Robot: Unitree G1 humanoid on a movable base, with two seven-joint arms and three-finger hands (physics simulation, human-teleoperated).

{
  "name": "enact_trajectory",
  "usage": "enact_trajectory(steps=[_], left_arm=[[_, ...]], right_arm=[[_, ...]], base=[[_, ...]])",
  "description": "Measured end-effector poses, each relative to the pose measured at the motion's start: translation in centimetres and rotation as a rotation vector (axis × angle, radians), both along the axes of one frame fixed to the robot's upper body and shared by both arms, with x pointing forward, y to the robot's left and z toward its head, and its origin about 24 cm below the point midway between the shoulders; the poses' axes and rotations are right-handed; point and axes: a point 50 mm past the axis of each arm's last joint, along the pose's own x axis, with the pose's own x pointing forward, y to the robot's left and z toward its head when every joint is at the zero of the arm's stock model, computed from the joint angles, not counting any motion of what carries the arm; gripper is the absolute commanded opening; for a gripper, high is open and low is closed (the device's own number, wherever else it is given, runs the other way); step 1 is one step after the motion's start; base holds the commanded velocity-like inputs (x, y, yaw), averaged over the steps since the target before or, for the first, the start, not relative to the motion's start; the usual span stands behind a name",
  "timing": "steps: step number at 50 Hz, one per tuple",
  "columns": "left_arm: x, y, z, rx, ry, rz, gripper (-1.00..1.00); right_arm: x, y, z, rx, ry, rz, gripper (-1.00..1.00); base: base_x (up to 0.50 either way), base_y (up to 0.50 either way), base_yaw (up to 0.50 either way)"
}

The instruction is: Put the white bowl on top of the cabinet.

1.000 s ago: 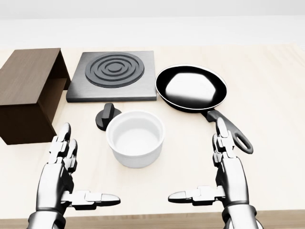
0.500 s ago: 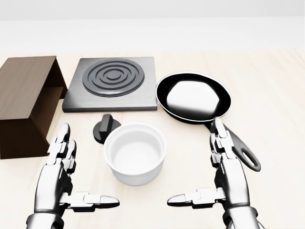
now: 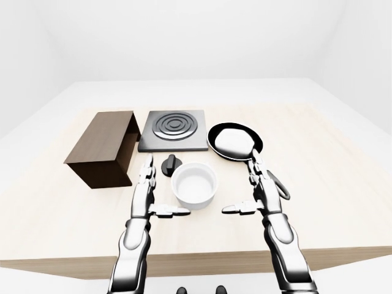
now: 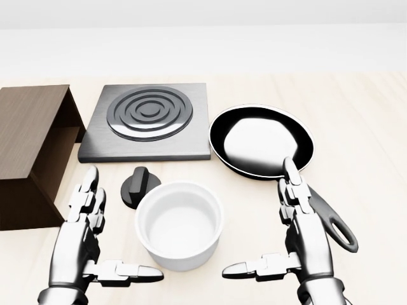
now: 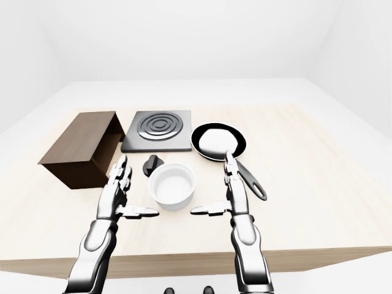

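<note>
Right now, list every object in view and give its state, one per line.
white bowl: upright, empty, on the table, not held.
cabinet: on the table, open side toward the stove, nothing on top.
frying pan: flat on the table, unheld.
stove plate: nothing on it.
knob: loose on the table.
left hand: open.
right hand: open.

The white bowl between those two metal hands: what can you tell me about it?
The white bowl is round, deep and straight-walled, glossy like glazed ceramic, and empty. It stands upright on the pale wooden table, just below a small black knob. The left hand and right hand flank it with fingers open, neither touching.
</note>
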Motion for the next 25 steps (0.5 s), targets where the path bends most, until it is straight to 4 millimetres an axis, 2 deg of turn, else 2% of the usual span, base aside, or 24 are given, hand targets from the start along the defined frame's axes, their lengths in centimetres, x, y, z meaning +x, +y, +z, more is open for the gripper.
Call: enact_trajectory(steps=[10, 25], left_arm=[[-1.0, -0.4, 1.0, 0.098, -0.025, 0.018, 1.0], [-3.9, -2.5, 6.8, 0.391, -0.297, 0.053, 1.0]], right_arm=[[0.0, -0.1, 0.1, -0.001, -0.004, -0.004, 1.0], [0.0, -0.3, 0.4, 0.002, -0.012, -0.014, 1.0]], base=[[0.0, 0.0, 0.0], [0.0, 0.0, 0.0]])
